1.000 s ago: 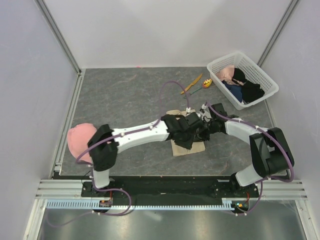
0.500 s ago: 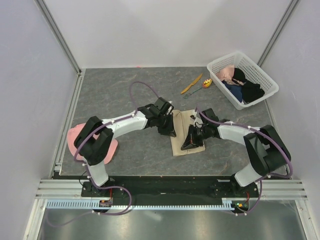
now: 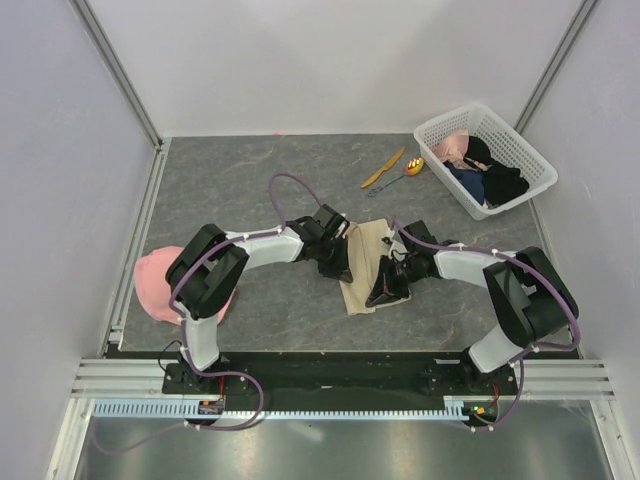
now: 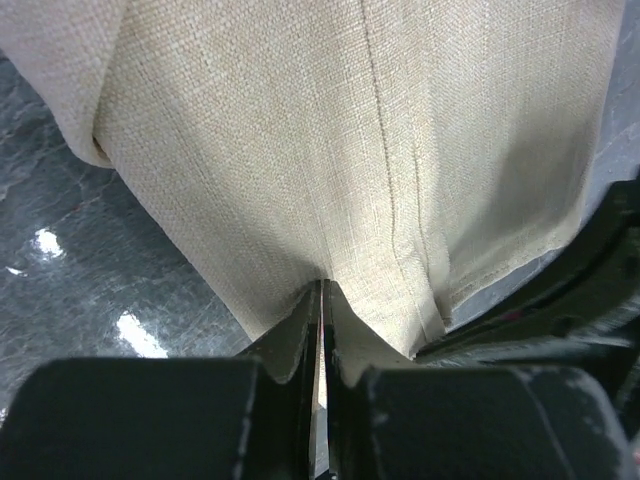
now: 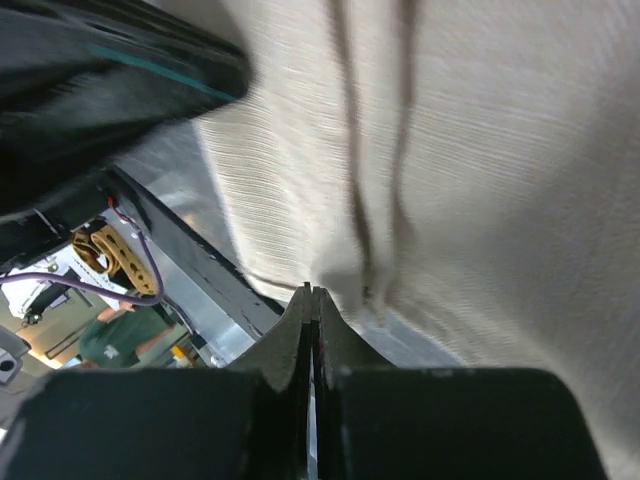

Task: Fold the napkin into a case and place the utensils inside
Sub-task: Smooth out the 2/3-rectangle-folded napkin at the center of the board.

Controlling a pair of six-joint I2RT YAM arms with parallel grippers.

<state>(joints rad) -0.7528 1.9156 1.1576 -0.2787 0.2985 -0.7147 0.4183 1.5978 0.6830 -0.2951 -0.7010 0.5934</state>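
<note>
Napkin [image 3: 368, 262], top view: it lies as a narrow beige strip mid-counter [image 3: 250, 180]. Why do both arms converge on it? — Student

Each arm takes one long side. The left claw [image 3: 345, 268] meets the left edge and the right claw [image 3: 385, 290] the lower right part. I judge this a two-point contact for turning the next fold of the case. The orange knife [image 3: 384, 168] and the spoon [image 3: 410, 168] lie well apart from the cloth, near the white basket [image 3: 522, 138], since they go in only once the case exists. — Tutor

Left wrist view: what does that claw have? — Student

Its jaws are pressed almost together with the tips on the napkin [image 4: 350, 130], a little in from its edge. The cloth lies flat on the grey counter [image 4: 70, 250] beneath the left claw [image 4: 322, 300], so the edge is probably not being lifted yet. — Tutor

Right wrist view? — Student

The right claw [image 5: 312, 300] is fully closed, its tips beside a bunched hem of the napkin [image 5: 480, 150]. Whether any cloth is caught between them I cannot tell, because blur hides it. — Tutor
</note>
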